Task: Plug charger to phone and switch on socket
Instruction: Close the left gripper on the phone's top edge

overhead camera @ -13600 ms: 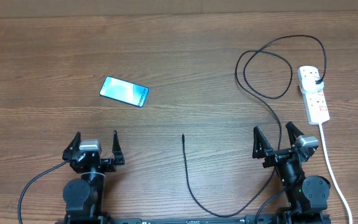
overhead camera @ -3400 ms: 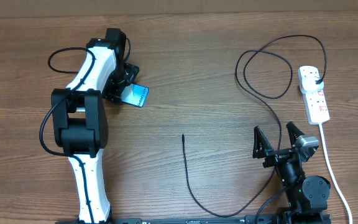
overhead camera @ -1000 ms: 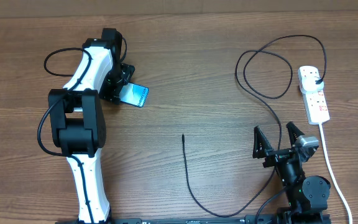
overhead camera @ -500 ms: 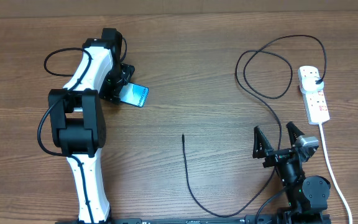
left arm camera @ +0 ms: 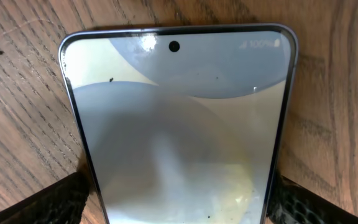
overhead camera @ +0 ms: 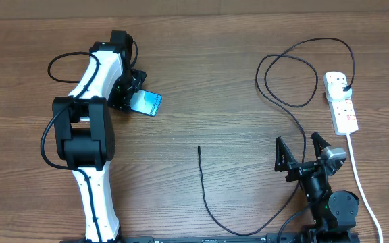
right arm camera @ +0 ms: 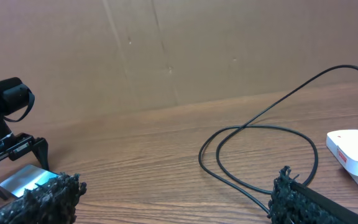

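Note:
The phone (overhead camera: 148,103) lies flat on the wooden table at the upper left, screen lit. My left gripper (overhead camera: 130,98) is at its left end. In the left wrist view the phone (left arm camera: 179,106) fills the frame and my left fingers (left arm camera: 179,202) are just outside both long edges. The charger (overhead camera: 205,196) is a thin black cable with its slim tip (overhead camera: 199,148) lying free mid-table; it loops up right to a black plug (overhead camera: 345,86) in the socket (overhead camera: 343,111). My right gripper (overhead camera: 300,152) is open and empty at the lower right, its fingers (right arm camera: 173,199) wide apart.
The socket's thick white cord (overhead camera: 360,182) runs down the right side past my right arm. The charger's loops (right arm camera: 260,134) lie in front of the right gripper, with the socket (right arm camera: 353,146) to their right. A brown wall stands behind the table.
My left arm reached from its rest place to the phone and its fingers closed in on the phone's edges. Nothing has moved in the last second. The right arm has stayed still.

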Tool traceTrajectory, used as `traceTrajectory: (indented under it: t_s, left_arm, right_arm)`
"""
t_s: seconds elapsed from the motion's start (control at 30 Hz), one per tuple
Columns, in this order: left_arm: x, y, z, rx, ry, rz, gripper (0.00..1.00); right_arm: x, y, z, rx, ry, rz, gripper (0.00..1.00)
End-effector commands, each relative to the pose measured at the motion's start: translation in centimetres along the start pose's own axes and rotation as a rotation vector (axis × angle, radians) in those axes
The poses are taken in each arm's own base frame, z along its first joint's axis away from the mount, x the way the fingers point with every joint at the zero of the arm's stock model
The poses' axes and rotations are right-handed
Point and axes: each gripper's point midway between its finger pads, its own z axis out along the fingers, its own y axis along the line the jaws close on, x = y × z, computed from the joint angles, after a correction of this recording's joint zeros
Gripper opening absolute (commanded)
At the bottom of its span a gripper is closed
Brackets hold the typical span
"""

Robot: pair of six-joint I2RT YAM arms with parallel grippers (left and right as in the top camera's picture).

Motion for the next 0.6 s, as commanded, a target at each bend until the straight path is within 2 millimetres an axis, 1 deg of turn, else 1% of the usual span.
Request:
traceTrajectory:
  t_s: [0.0, 0.57]
  left_arm:
    - [0.06, 1.58, 1.44, -0.059, 0.003, 0.014, 0.92]
    - [0.06, 1.57, 1.44, -0.058, 0.004, 0.018, 0.85]
  right_arm:
    - [0.16, -0.08, 0.01, 0.004, -0.004, -0.007, 1.00]
    - [0.16, -0.08, 0.01, 0.004, -0.004, -0.007, 1.00]
